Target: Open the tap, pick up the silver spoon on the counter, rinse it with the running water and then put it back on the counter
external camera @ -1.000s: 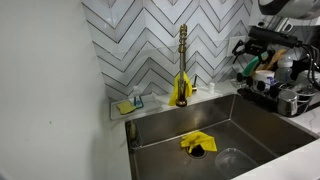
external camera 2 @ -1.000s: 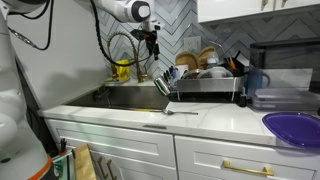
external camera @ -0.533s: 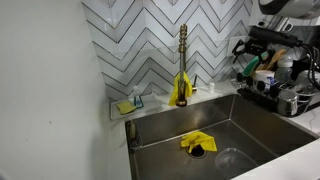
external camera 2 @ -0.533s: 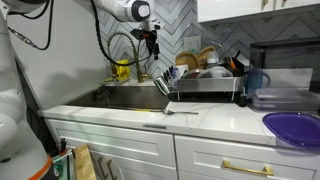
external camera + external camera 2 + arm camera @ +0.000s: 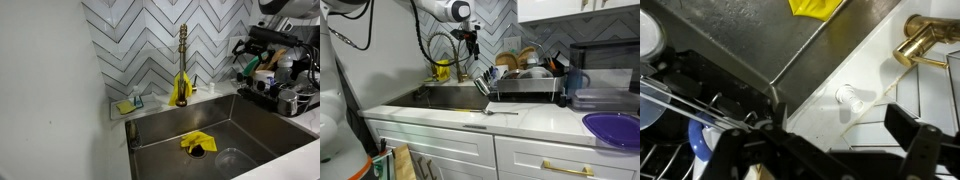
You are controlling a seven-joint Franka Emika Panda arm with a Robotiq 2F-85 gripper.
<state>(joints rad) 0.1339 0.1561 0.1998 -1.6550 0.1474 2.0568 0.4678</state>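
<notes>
Spoon [image 5: 492, 113] lies flat on the white counter [image 5: 545, 120] in front of the dish rack [image 5: 525, 85], near the front edge and well apart from the gripper [image 5: 472, 50]. It looks thin, silver and small; too little detail to say which end is the bowl. Nothing of the task looks done yet. The tap [image 5: 182, 70], a tall slim gold one with a yellow cloth draped over it, stands upright at the back of the sink [image 5: 160, 128] against the tiled wall [image 5: 140, 40], and no stream shows under it in any view, so I judge it not opened, though a thin stream could be missed at this size. The gripper hangs above the dish-rack end of the sink in both exterior views, apart from the tap and touching nothing. In the wrist view its fingers [image 5: 915, 140] stand spread as wide as they go with nothing between them, and the tap [image 5: 920, 40] sits off to the upper right. A yellow cloth [image 5: 197, 143] lies over the drain. Left to do: open the tap, fetch the spoon, rinse it, put it back on the counter.
</notes>
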